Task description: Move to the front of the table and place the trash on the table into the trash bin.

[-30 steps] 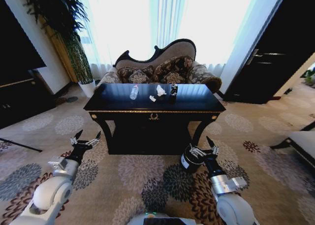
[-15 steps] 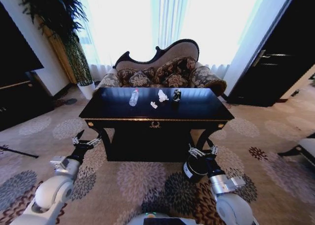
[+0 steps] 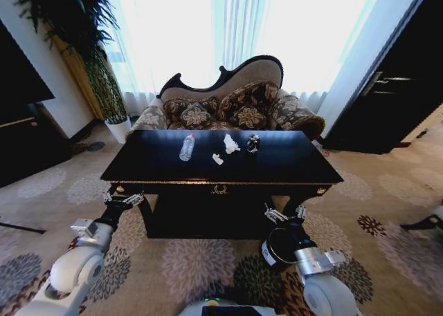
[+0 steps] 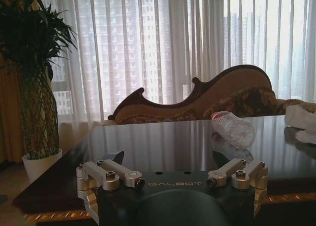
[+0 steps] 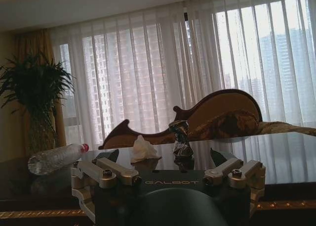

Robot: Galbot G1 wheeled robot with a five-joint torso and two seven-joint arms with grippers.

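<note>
Both end effectors, left [image 3: 123, 199] and right [image 3: 284, 213], hang spread wide and empty below the tabletop [image 3: 138, 165] edge, probably kept clear for the approach. The bottle [image 3: 187, 148], paper scraps [image 3: 229, 144] and can [image 3: 252, 143] lie mid-tabletop; the trash bin [image 3: 274, 249] stands beside the right arm.

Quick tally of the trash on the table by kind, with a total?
Crumpled white paper scraps: 2, a larger one and a smaller one
Clear plastic bottle: 1, lying on its side
Dark crushed can: 1
Total: 4, all on the black table
</note>
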